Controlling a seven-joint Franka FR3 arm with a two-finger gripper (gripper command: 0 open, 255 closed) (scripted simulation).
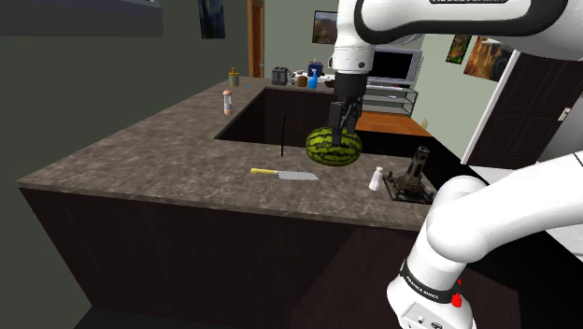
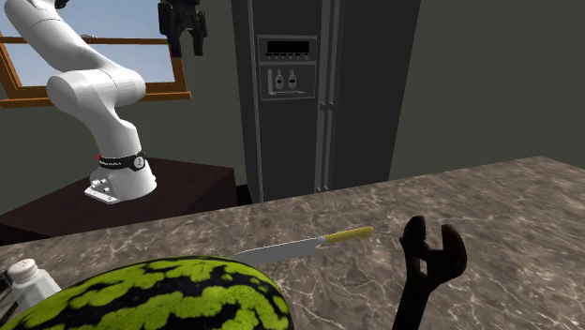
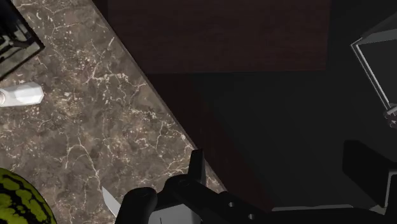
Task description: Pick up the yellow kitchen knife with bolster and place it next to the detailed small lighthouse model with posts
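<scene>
The black fingers [image 1: 339, 120] are standing apart, holding nothing, hanging high and off to the side of one striped watermelon [image 1: 334, 147]. One yellow-handled knife [image 1: 285, 174] is lying flat on the brown marbled worktop [image 1: 168, 164], near the watermelon on the shoulder view's left. On the watermelon's other side, one white bottle [image 1: 376, 178] and one dark lighthouse model [image 1: 414, 173] are standing in a kitchen.

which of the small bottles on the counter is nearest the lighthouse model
The plain white bottle, standing just beside the lighthouse model; the orange-banded bottle and yellowish bottle stand far along the counter.
</scene>
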